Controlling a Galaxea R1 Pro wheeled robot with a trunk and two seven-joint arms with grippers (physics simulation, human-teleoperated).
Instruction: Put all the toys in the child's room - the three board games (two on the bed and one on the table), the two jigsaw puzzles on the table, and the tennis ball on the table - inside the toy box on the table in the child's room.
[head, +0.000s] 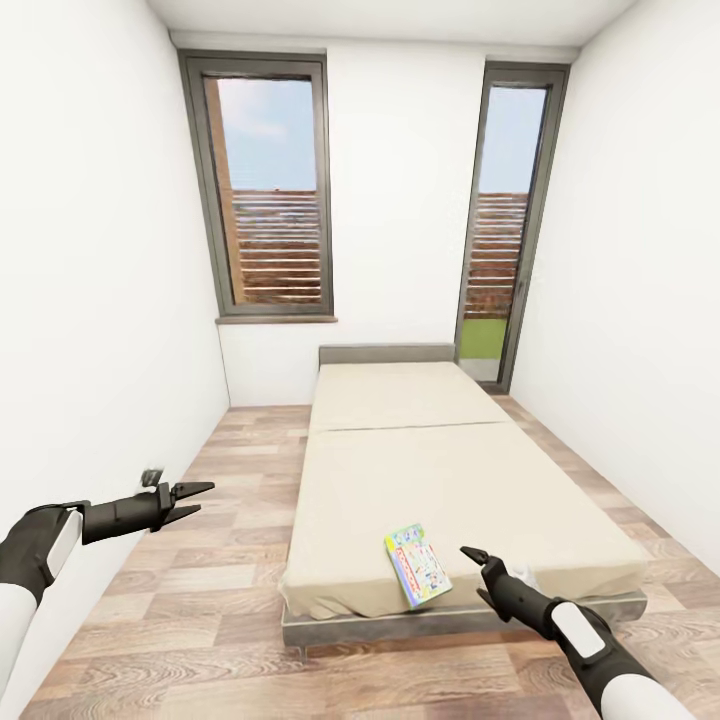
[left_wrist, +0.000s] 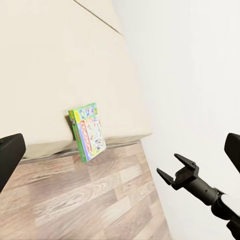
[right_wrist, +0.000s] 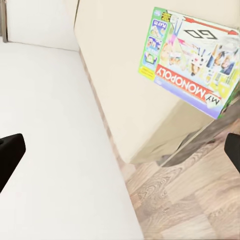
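Note:
One board game (head: 417, 566), a bright Monopoly box, lies at the near edge of the beige bed (head: 430, 470), overhanging its foot a little. My right gripper (head: 470, 570) hovers open just to the right of the box, above the bed's corner, holding nothing. My left gripper (head: 203, 499) is open and empty over the floor, well to the left of the bed. The left wrist view shows the box (left_wrist: 87, 131) leaning over the mattress edge with the right gripper (left_wrist: 167, 165) near it. The box (right_wrist: 192, 62) looms close in the right wrist view.
The low bed stands on a grey frame (head: 400, 625) in a narrow room with white walls close on both sides. Wooden floor (head: 230, 500) runs along the bed's left. A window (head: 272, 190) and a glass door (head: 500, 220) are in the far wall.

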